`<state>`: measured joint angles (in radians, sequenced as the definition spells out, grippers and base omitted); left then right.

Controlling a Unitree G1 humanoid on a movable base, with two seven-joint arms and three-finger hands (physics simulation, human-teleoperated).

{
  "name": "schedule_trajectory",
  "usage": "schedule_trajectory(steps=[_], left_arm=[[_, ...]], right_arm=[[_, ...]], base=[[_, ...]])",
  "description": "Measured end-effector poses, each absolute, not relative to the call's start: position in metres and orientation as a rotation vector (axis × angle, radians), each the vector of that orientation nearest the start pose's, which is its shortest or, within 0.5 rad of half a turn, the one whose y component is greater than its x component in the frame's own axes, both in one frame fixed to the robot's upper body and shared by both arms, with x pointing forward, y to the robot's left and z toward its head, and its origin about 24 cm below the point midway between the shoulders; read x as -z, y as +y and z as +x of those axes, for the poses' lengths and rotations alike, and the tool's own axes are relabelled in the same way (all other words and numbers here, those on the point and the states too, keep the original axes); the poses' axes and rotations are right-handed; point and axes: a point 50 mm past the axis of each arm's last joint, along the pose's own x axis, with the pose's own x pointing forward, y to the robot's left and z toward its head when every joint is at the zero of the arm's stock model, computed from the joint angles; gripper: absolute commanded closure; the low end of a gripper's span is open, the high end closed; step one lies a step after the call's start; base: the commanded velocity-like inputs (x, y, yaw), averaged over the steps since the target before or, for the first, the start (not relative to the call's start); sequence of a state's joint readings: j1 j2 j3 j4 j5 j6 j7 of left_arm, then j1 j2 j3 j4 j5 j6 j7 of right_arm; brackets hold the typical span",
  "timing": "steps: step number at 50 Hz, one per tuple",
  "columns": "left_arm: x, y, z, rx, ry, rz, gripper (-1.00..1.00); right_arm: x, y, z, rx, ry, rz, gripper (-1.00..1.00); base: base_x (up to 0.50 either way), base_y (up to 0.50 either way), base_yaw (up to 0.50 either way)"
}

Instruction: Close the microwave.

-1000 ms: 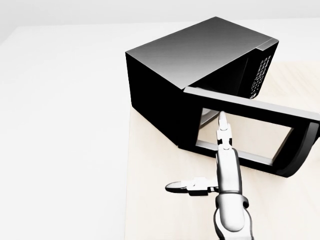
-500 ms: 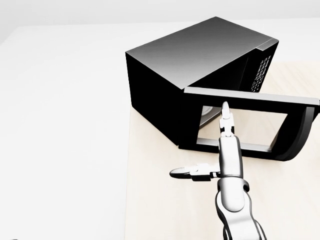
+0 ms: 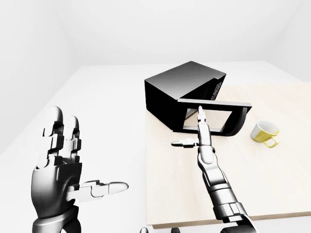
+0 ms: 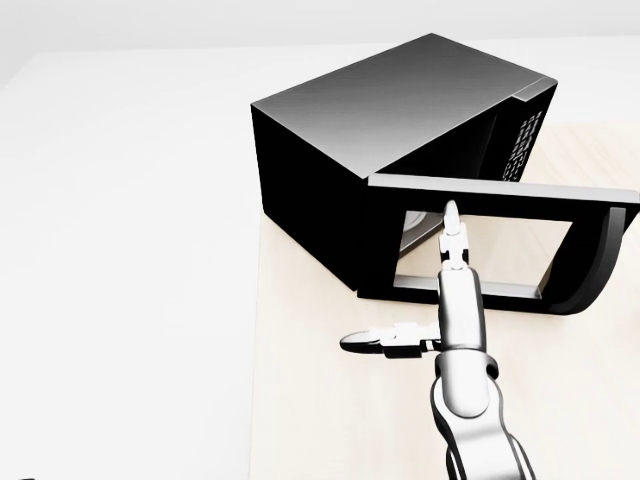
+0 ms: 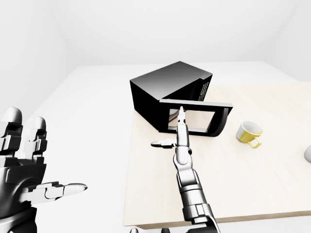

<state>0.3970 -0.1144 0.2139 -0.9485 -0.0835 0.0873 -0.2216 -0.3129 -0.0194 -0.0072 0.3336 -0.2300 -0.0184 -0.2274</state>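
A black microwave [image 4: 400, 110] stands on the far left corner of a light wood table [image 4: 330, 420]. Its windowed door [image 4: 560, 205] hangs open, swung out toward the right of the head view. My right hand [image 4: 405, 285] is open and stretched flat, with the thumb out to the left. Its fingertips [image 4: 451, 215] point at the outer face of the door, over the window. Whether they touch it is unclear. My left hand [image 3: 90, 150] is raised, open and empty at the lower left of the left-eye view, away from the table.
A yellow mug [image 3: 265, 131] sits on the table to the right of the door. A grey thing [image 5: 308, 154] shows at the right edge of the right-eye view. White floor lies left of the table.
My right hand has reached farther toward the microwave. The door has swung a little way in toward the microwave body.
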Motion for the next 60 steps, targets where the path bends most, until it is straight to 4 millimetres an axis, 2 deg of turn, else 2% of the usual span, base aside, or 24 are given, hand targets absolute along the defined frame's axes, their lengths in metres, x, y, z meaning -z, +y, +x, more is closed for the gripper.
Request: schedule_trajectory(steps=[19,23,30,60], left_arm=[[-0.168,0.188,0.143,-0.098,-0.477,0.051,-1.0],[-0.168,0.188,0.143,-0.098,-0.473,0.051,-1.0],[-0.167,0.188,0.144,-0.099,-0.47,0.051,-1.0],[-0.167,0.188,0.144,-0.098,-0.473,0.051,-1.0]], right_arm=[[-0.052,-0.143,0.317,0.149,-0.022,-0.267,-1.0],[-0.052,-0.143,0.338,0.142,-0.012,-0.306,-1.0],[-0.07,-0.137,0.377,0.126,0.054,-0.359,-1.0],[-0.068,-0.133,0.378,0.156,0.054,-0.438,-1.0]], base=[[0.0,0.0,0.0],[0.0,0.0,0.0],[0.0,0.0,0.0],[0.01,0.0,0.0]])
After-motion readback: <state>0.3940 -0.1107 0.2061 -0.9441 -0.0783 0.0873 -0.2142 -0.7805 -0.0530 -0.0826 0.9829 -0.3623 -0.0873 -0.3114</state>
